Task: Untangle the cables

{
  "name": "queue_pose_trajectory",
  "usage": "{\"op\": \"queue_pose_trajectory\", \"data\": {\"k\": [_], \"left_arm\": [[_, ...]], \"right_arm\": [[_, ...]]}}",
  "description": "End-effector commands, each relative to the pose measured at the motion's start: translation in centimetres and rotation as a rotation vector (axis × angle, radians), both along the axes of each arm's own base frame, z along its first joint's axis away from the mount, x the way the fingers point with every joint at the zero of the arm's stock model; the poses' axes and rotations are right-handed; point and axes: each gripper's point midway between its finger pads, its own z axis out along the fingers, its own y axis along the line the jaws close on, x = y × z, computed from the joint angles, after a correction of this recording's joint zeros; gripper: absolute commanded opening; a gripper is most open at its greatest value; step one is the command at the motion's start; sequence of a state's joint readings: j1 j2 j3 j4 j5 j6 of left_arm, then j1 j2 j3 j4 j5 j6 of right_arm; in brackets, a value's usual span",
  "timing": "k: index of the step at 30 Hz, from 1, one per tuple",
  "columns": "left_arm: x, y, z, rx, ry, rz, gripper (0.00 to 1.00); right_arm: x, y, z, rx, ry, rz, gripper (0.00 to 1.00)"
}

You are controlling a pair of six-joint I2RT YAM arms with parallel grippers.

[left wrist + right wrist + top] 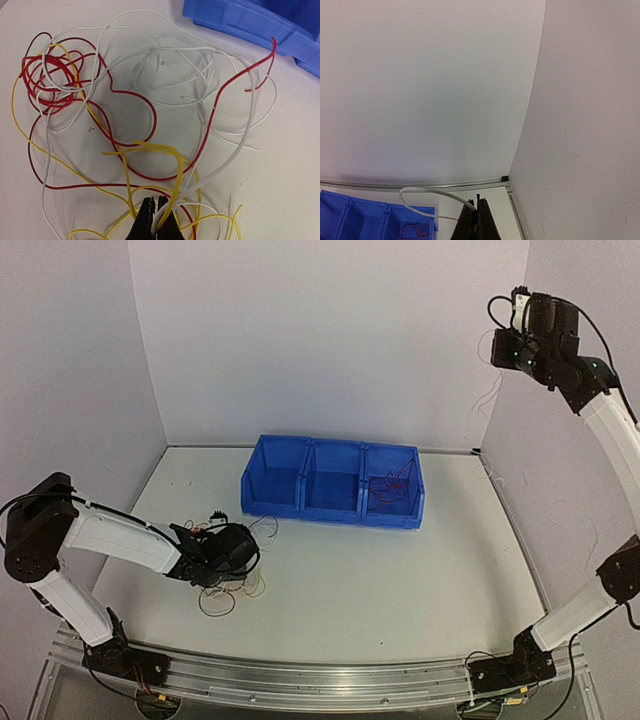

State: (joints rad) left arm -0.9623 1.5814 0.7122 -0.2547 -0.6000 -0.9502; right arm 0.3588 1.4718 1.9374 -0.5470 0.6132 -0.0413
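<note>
Overhead view of a white table [400,590] with an arm at each near corner. Toward the left front, a loose tangle of thin cables [238,585] in red, white and yellow, lying flat on the table, near a blue bin [335,480] of three compartments but apart from it.

Left arm bent low over the tangle. Through its wrist camera: left gripper [154,201] clenched at the near edge of the pile, tips together on a yellow cable [176,167], with a white strand caught alongside. Red cable [155,120] wound into a tight coil at upper left, then spread in wide loops across the middle. White cables [145,11] in broad arcs beyond, reaching toward the bin's corner.

In the bin's right compartment, a small red wire [392,488], well apart from the pile.

Right arm raised high beside the right wall, well above the table. Right gripper [476,207] squeezed shut on a lone white cable [420,192], curling leftward in mid-air.
</note>
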Motion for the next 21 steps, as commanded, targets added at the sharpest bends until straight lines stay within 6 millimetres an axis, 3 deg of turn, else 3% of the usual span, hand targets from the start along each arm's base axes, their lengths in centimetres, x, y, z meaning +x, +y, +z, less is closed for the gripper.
{"op": "queue_pose_trajectory", "data": {"k": [1, 5, 7, 9, 11, 16, 21], "left_arm": [[0.2, -2.5, 1.9, -0.101, -0.024, -0.103, 0.04], [0.1, -3.4, 2.5, -0.13, -0.02, -0.135, 0.12], [0.1, -3.5, 2.7, -0.139, -0.018, -0.137, 0.22], [0.1, -3.6, 3.1, -0.149, -0.019, -0.135, 0.36], [0.1, -3.9, 3.8, -0.164, -0.022, -0.143, 0.57], [0.3, -4.5, 6.6, -0.197, -0.051, -0.171, 0.95], [0.7, -4.2, 10.3, -0.213, -0.097, -0.157, 1.0]], "right_arm": [[-2.3, 2.5, 2.8, 0.101, -0.079, 0.195, 0.0], [-3.8, 6.2, 2.7, 0.252, -0.058, 0.417, 0.0], [-4.5, 8.3, 2.4, 0.34, -0.025, 0.534, 0.0], [-5.0, 10.4, 2.2, 0.414, 0.013, 0.647, 0.0], [-5.0, 12.1, 2.1, 0.476, 0.049, 0.727, 0.0], [-3.8, 15.8, 1.4, 0.59, 0.149, 0.881, 0.0], [-3.5, 19.0, 0.9, 0.636, 0.2, 0.993, 0.0]]}}
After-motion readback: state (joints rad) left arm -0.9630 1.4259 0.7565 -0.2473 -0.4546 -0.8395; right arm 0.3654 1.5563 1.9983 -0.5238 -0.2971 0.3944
